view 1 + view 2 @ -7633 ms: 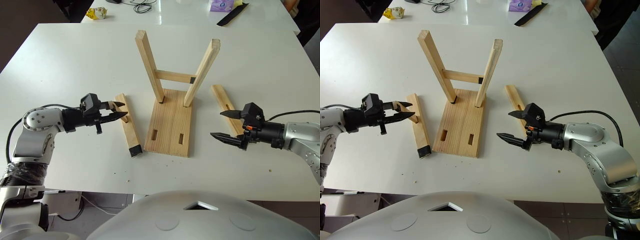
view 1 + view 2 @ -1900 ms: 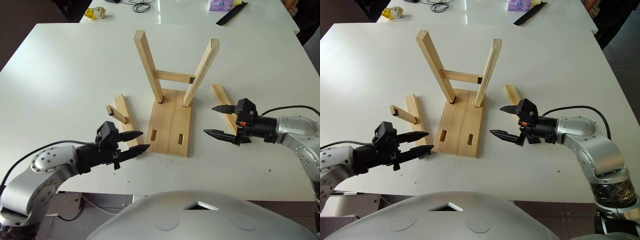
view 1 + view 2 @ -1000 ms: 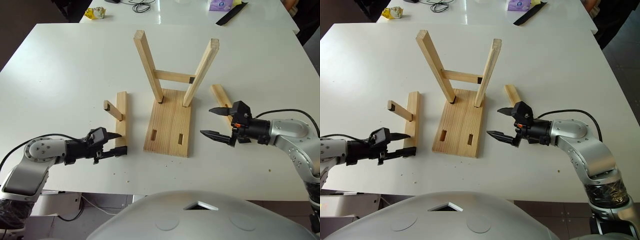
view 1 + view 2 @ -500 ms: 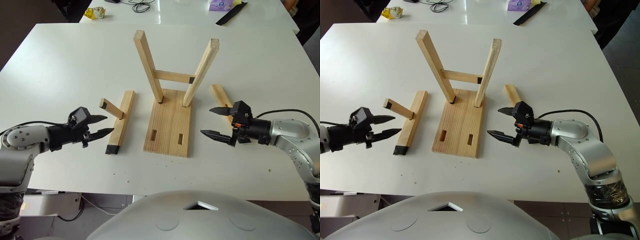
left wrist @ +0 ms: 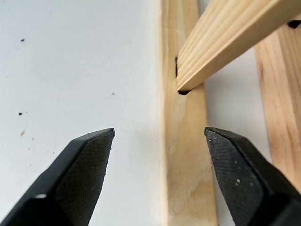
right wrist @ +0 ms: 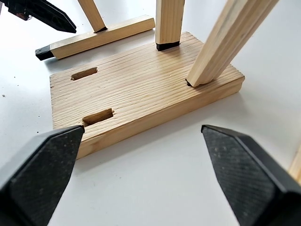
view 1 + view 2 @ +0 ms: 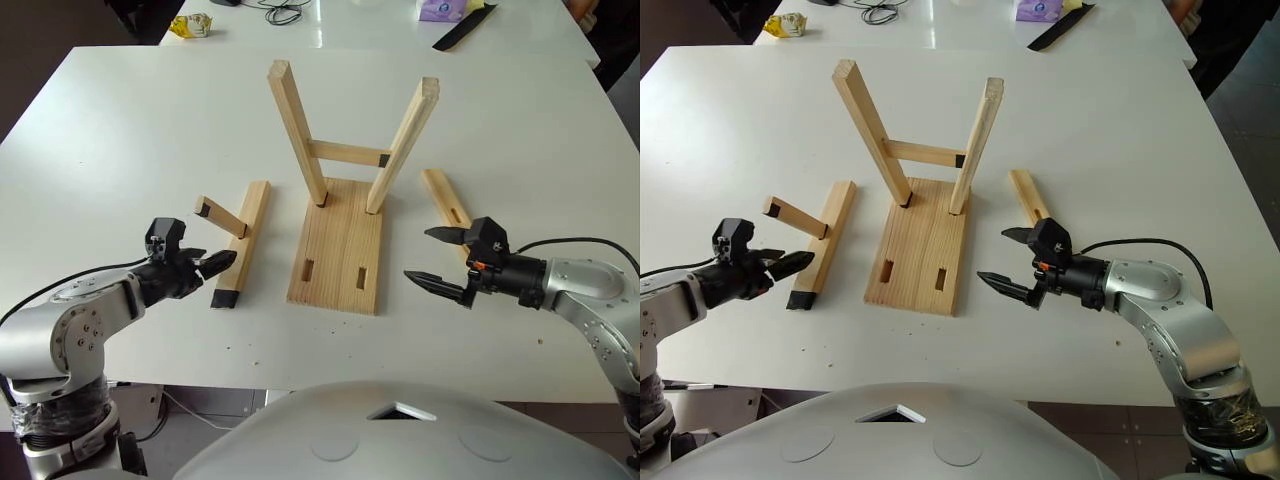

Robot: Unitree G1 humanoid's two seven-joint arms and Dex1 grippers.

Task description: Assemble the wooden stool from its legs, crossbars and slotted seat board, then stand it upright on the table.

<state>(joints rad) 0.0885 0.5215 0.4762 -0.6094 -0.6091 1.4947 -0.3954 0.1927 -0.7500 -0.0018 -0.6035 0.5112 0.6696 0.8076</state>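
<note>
A: Where the seat board [image 7: 335,245] lies flat at mid-counter [image 7: 130,130], what stands in it?

B: Two upright legs [image 7: 298,130], socketed at its far end and splayed apart toward their tops. A crossbar [image 7: 348,153] joins them partway up. The two near slots [image 7: 309,268] are open.

A: Loose parts?

B: The left loose leg [image 7: 240,243] lies flat just left of the board, with a short crossbar stub [image 7: 222,217] jutting from it to the left. Its near end is black-capped. The right loose leg [image 7: 443,200] lies flat to the right of the board, angled.

A: Left gripper?

B: The left gripper [image 7: 225,262] is low over the counter, just left of the capped end of the left loose leg. From the wrist, its fingers [image 5: 89,174] are parted on either side of that leg, holding nothing.

A: Right gripper?

B: The right gripper [image 7: 420,254] hovers just right of the board's near half, pointing at it. Its fingers [image 6: 42,165] are spread wide and empty. The right loose leg's near end lies beside the far finger; contact cannot be told.
</note>
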